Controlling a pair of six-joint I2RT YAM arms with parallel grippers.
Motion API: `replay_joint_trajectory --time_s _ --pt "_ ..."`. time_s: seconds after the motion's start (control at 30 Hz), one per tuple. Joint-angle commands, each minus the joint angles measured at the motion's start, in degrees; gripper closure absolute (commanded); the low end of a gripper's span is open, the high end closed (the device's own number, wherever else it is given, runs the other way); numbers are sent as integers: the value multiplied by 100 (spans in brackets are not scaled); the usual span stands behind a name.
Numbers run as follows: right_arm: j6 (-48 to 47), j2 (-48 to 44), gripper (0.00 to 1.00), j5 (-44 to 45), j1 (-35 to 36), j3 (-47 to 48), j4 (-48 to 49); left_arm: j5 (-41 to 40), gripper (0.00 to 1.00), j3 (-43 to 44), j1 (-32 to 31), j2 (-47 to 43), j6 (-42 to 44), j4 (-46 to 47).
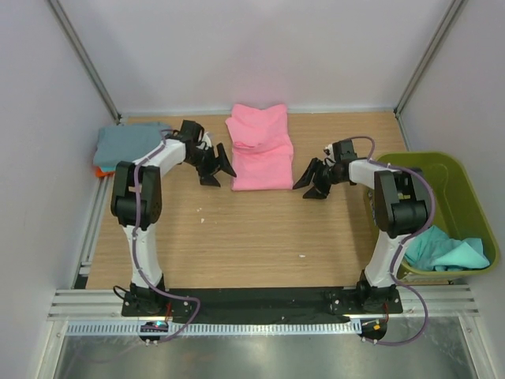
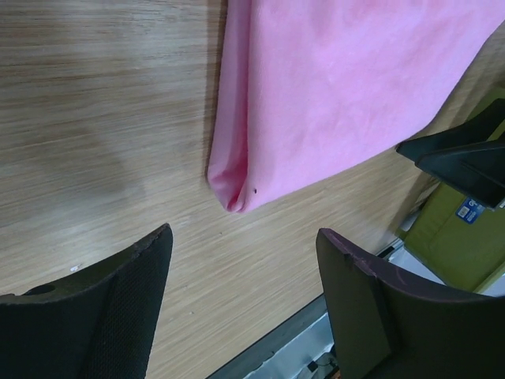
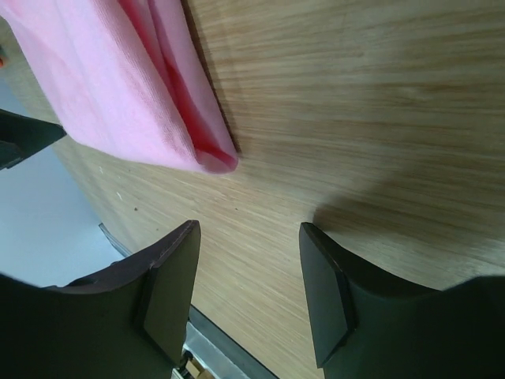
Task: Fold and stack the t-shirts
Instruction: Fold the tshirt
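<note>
The left gripper (image 1: 218,166) is open and holds nothing. It sits low over the worktop (image 1: 237,237), just off the 9 o'clock edge of the pink shirt (image 1: 259,154). The right gripper (image 1: 309,183) is also open and empty, near the shirt's 4 o'clock corner. The pink shirt lies folded at 12 o'clock on the worktop, with its far end bunched.

At 10 o'clock lies a grey-blue shirt (image 1: 126,142) with an orange edge (image 1: 99,170) showing under it. At 3 to 4 o'clock a green basket (image 1: 418,158) holds a teal shirt (image 1: 446,249).

The likely risk is that a gripper pinches only the top layer at a corner, so the fold opens when the shirt is lifted. If the two sides rise unevenly, the shirt could twist or drag.

Only the top view shows the stack and the bunched end. The left wrist view shows the near left corner as a rounded fold, clear of the fingers. The right wrist view shows separate layers at the near right corner, which the top view hides.
</note>
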Motion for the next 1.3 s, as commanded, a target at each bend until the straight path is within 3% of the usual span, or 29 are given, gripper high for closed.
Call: replay_joint_trajectory --time_s 0.0,0.97,1.27 --pt "133 51 41 -211 -2 122 433 214 25 107 4 162 -133 172" --pt "520 886 43 -202 261 483 679 311 32 239 -260 786 -537 384" --pt "634 1080 51 -158 288 500 890 293 43 204 -269 936 -616 489"
